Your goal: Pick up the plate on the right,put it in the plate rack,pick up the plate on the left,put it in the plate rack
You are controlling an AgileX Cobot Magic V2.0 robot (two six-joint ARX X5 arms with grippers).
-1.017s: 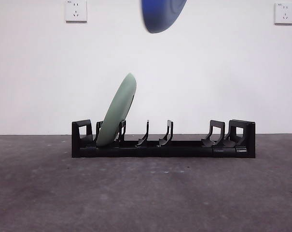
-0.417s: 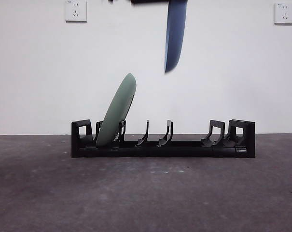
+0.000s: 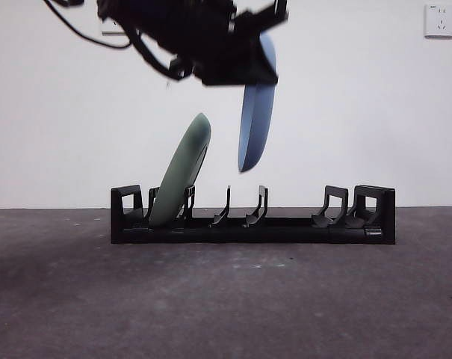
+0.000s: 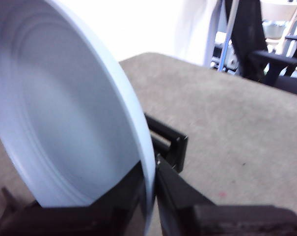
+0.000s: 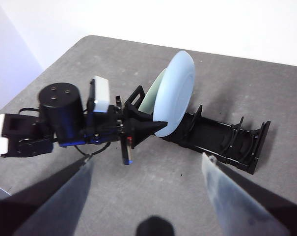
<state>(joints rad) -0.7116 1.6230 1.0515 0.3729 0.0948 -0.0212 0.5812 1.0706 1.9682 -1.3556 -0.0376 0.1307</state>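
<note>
Currently your left gripper [image 3: 248, 60] is clenched on the rim of the blue plate [image 3: 255, 112], holding it on edge, nearly upright, directly above the free prongs at mid plate rack [image 3: 252, 221]. Lower straight down, just beside the racked green plate [image 3: 182, 173]. Your right gripper [image 5: 148, 196] waits well apart, spread and empty.

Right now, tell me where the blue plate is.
In the front view, the blue plate hangs upright in the left hand, above the rack, just right of the green plate.
</note>
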